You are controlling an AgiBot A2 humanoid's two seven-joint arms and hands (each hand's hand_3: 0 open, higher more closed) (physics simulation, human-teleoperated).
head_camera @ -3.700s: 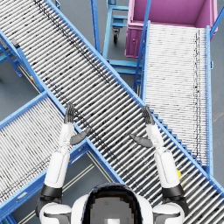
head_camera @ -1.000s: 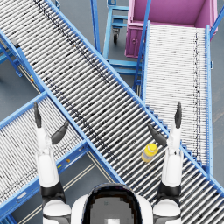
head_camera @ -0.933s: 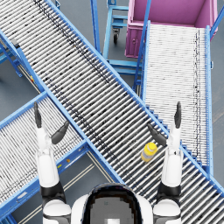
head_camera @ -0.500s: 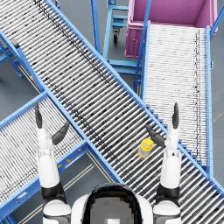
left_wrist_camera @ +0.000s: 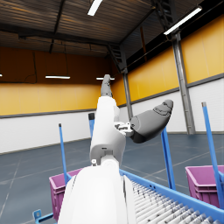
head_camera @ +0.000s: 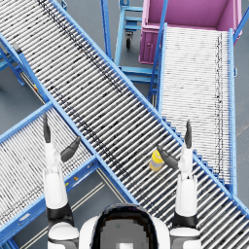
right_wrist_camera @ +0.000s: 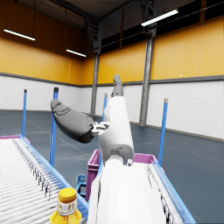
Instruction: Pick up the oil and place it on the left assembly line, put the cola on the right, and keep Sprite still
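Note:
The oil [head_camera: 156, 160] is a yellow bottle with a yellow cap, standing upright on the diagonal middle conveyor [head_camera: 97, 97]. It sits just left of my right hand [head_camera: 184, 148], close to the thumb, with no contact that I can see. That hand is raised, fingers pointing forward, and holds nothing. My left hand [head_camera: 50, 145] is raised the same way over the left assembly line [head_camera: 19, 165], also holding nothing. The right wrist view shows the oil [right_wrist_camera: 68, 208] below my right hand [right_wrist_camera: 103, 124]. In the left wrist view my left hand [left_wrist_camera: 127, 124] is held up in the air. No cola or Sprite shows.
The right assembly line [head_camera: 194, 87] runs away from me to a purple bin [head_camera: 194, 14]. Blue rails edge all three roller belts, and blue support frames [head_camera: 126, 44] stand between them. Grey floor lies in the gaps.
The oil bottle has travelled left and slightly away along the middle belt, closer to my right thumb. Since 3.7 s ago both hands have moved apart, outward to either side.

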